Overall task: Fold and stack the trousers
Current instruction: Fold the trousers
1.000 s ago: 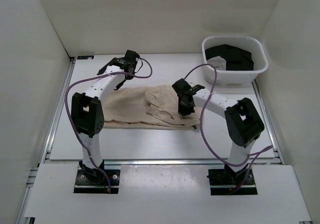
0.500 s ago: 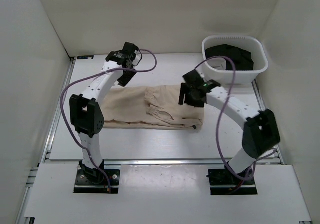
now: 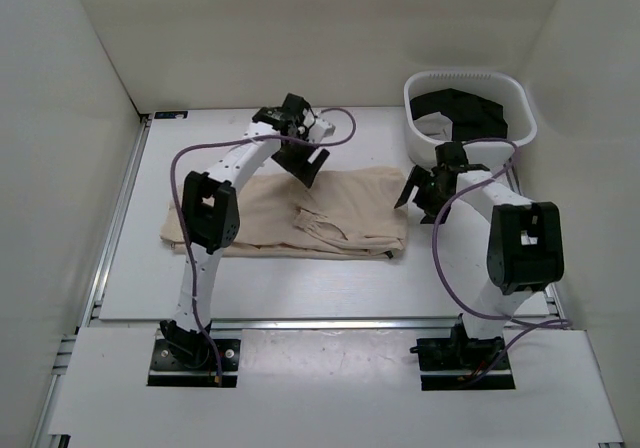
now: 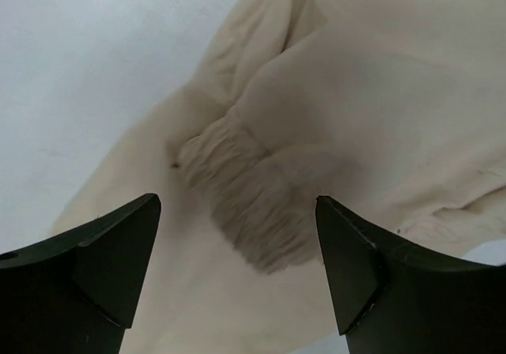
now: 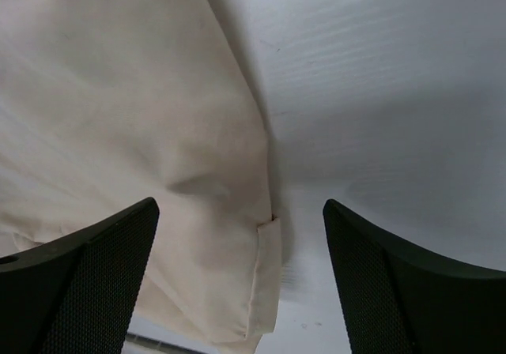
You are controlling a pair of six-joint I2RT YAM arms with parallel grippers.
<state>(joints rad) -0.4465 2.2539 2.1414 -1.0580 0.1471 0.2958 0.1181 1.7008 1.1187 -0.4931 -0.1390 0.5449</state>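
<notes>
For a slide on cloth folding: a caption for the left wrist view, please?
Open left gripper poised over the gathered cuff of beige trousers lying on a white table.

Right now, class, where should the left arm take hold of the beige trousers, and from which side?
Probably the gathered cuff of the trousers, from straight above. It lies on flat cloth as a bunched, ribbed band, centred between the open jaws of the left gripper.
</notes>
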